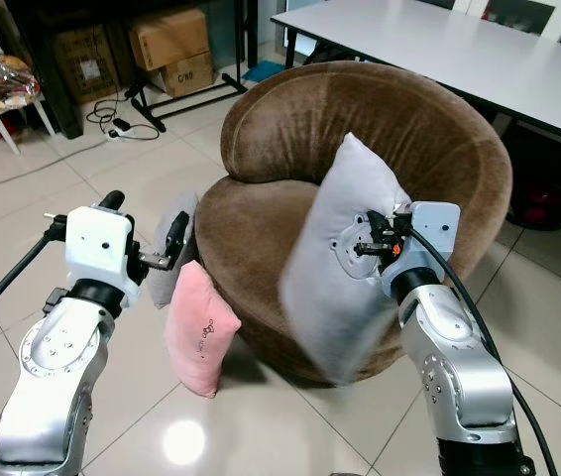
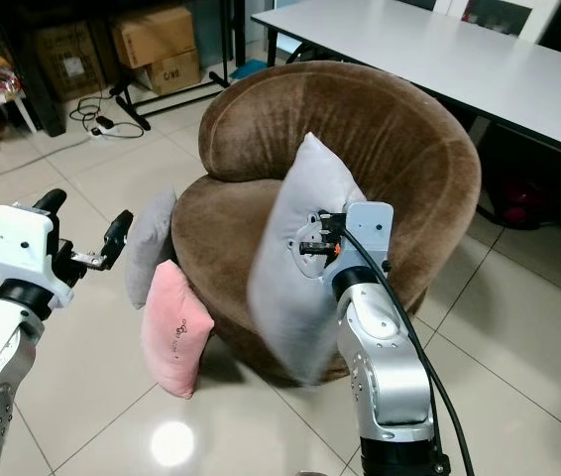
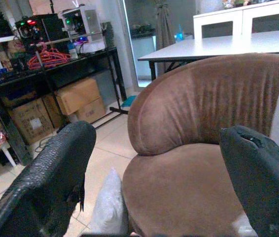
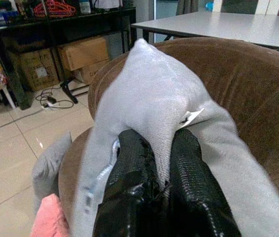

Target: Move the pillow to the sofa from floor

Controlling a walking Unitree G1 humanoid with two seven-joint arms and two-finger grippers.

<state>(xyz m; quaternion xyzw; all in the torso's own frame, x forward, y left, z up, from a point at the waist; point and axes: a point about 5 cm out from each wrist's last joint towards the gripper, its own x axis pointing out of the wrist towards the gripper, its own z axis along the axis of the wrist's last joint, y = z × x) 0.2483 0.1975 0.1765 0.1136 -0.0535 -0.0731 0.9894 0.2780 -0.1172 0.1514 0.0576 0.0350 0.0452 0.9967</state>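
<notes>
Centre of the head views: round brown sofa chair [image 1: 409, 129] on a pale tiled floor [image 1: 23, 208].

Right gripper [image 4: 160, 163] sits at centre-right of the left eye view, in front of the sofa's seat. In its wrist view the two black fingers [image 4: 191, 168] are pinched nearly together on a fold of the large grey pillow [image 1: 345, 258]. The pillow hangs upright from that grip, off the floor, its upper corner against the sofa's backrest and its lower end over the front edge of the seat.

Left gripper [image 1: 167, 253] is at left-centre of the frame, raised just beside the sofa's left flank. Fingers [image 3: 55, 182] are spread wide in its wrist view, with nothing between them.

Lower left of the sofa: pink pillow [image 1: 199, 332] stands on edge on the floor, leaning on the sofa base. A second, smaller grey pillow [image 2: 150, 246] stands behind it, also against the sofa.

Upper right: white table [image 1: 479, 50]. Upper left: cardboard boxes [image 1: 169, 45] under a dark shelf, cables [image 1: 117, 119] on the floor.
</notes>
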